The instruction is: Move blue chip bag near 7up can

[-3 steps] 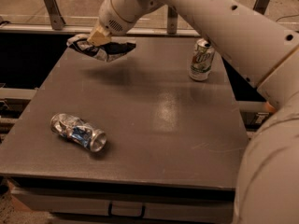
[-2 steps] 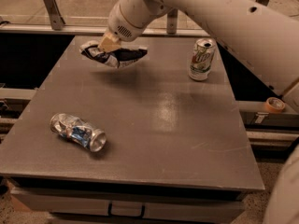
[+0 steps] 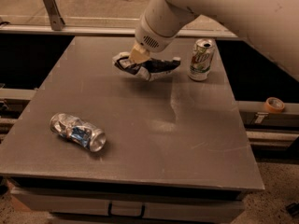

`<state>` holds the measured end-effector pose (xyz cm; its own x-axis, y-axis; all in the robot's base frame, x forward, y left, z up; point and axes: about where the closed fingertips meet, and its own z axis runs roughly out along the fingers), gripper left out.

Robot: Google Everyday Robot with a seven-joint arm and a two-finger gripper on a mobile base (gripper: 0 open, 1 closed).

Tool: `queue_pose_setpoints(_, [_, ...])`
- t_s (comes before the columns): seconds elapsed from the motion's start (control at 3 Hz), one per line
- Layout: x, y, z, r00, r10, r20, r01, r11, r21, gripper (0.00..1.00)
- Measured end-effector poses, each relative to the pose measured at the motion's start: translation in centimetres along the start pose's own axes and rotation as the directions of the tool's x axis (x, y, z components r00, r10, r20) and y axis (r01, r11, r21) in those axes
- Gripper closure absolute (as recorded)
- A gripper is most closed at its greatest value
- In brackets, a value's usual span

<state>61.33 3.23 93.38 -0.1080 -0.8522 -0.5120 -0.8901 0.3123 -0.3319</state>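
Note:
The blue chip bag [image 3: 149,67], crumpled dark navy with white edges, hangs just above the grey table [image 3: 140,125] at the back middle. My gripper [image 3: 138,56] is shut on the bag's upper left part and holds it up. The 7up can [image 3: 202,59], white and green with a silver top, stands upright at the back right. The bag's right tip is a short gap to the left of the can, not touching it. My arm comes in from the upper right.
A crushed silver-and-blue can [image 3: 78,131] lies on its side at the front left of the table. A roll of tape [image 3: 274,105] sits on a rail off the right edge. A metal stand [image 3: 50,6] is behind the table at the far left.
My gripper has carried the chip bag to the right, from the back left of the table toward the 7up can. Both cans have stayed put.

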Motion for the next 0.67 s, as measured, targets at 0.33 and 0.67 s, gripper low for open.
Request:
queue_pose_setpoints(0.33, [3.5,0.7,-2.5,0.995,0.051,-0.085,-0.048,0.9981,0.039,1.0])
queue_pose_setpoints(0.67, [6.2,1.4,-4.5,0.985,0.102,-0.141,-0.092,0.993,0.075,1.0])
